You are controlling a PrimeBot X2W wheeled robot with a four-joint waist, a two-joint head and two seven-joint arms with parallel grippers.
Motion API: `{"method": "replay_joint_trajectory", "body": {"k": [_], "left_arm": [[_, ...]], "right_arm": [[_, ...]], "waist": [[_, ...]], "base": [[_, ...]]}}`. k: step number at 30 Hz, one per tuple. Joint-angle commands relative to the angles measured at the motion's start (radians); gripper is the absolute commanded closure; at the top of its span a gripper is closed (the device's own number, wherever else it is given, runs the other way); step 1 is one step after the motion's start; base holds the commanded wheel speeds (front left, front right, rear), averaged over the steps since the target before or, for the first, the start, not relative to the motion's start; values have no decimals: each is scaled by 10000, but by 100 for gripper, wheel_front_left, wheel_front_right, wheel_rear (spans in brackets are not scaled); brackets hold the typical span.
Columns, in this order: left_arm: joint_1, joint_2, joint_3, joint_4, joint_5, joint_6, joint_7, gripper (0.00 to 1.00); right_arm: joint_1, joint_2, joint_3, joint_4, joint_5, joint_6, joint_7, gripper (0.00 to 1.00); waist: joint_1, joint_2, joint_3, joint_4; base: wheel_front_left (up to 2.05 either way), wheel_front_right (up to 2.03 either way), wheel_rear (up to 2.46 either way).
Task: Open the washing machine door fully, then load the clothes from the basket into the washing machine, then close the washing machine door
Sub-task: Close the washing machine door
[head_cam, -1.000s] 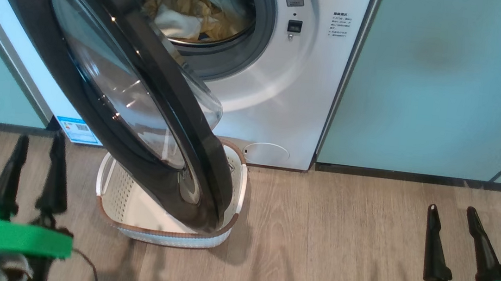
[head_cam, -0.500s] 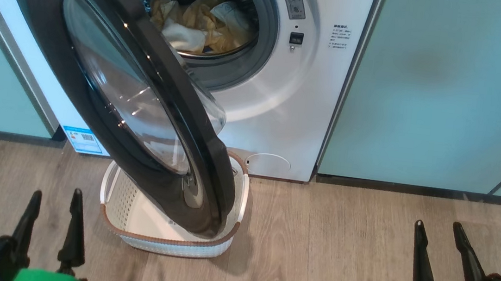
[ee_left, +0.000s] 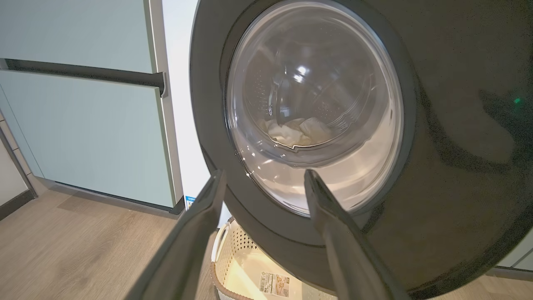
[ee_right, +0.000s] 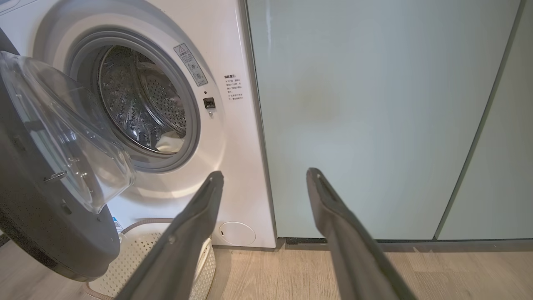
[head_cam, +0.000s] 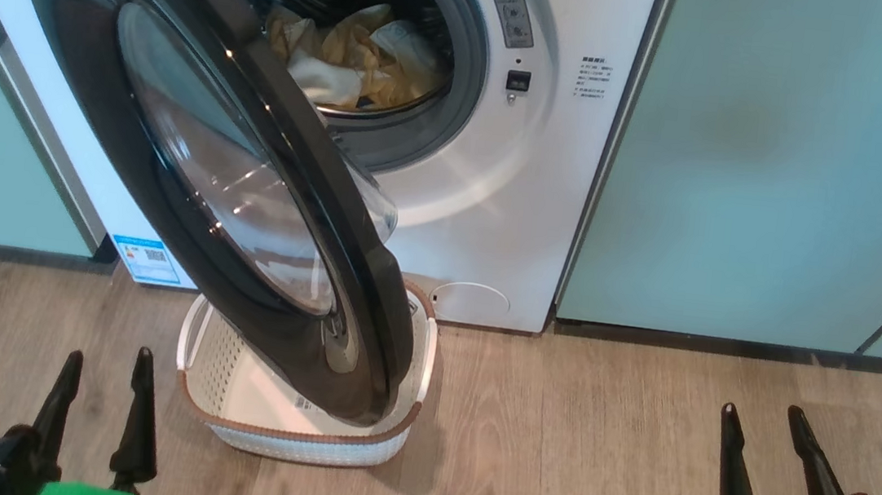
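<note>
The white washing machine point(head_cam: 519, 206) point(ee_right: 233, 137) has its round black door point(head_cam: 195, 172) point(ee_left: 437, 166) point(ee_right: 37, 216) swung partly out over the cream basket point(head_cam: 306, 442) point(ee_left: 233, 271) point(ee_right: 145, 250) on the floor. Pale yellow clothes point(head_cam: 354, 58) point(ee_left: 297, 131) point(ee_right: 168, 143) lie inside the steel drum. The basket's visible inside holds only a label sticker. My left gripper point(head_cam: 109, 364) point(ee_left: 262, 179) is open at lower left, facing the door's outer face with a gap between. My right gripper point(head_cam: 759, 416) point(ee_right: 262, 177) is open at lower right, empty, before the cabinet.
Pale-green cabinet doors point(head_cam: 785, 169) point(ee_left: 83, 125) flank the washer on both sides. Wood-look floor point(head_cam: 592, 444) spreads in front of them. The door's edge overhangs the basket's right half.
The head view has tilted upward, so the whole scene sits lower and the grippers show less. My left gripper has dropped lower and a little to the right in view. Door and basket have not moved.
</note>
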Motion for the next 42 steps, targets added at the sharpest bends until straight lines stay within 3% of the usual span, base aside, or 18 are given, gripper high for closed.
{"method": "replay_joint_trajectory", "body": {"k": [1, 7, 9, 24, 32, 42], "left_arm": [[-322, 15, 350, -259, -25, 59, -26, 0], [-304, 47, 289, -252, 26, 111, -2, 0], [-315, 62, 248, -258, 46, 123, -2, 0], [-384, 120, 40, -371, 169, 193, -28, 0], [-623, 186, -316, -373, 288, 95, 82, 0], [-829, 204, -664, -270, 355, 1, 155, 0]], "right_arm": [[-213, -26, 225, -284, -70, -29, -85, 0], [-217, -26, 213, -279, -75, -29, -38, 0], [-212, -26, 128, -248, 24, -29, 14, 100], [-203, -26, 35, -129, 215, -29, 161, 100], [-897, -26, 55, 943, 646, -29, 65, 100], [-3360, -26, 397, 2132, 1065, -29, -87, 100]], "waist": [[0, -1, -33, 5], [0, -1, -76, 0], [0, -1, -76, 6], [0, -1, -153, 231], [0, -1, -156, 1277], [0, -1, -147, 2509]], "base": [[0, 0, 0], [0, 0, 0], [0, 0, 0], [0, 0, 0], [0, 0, 0], [0, 0, 0]]}}
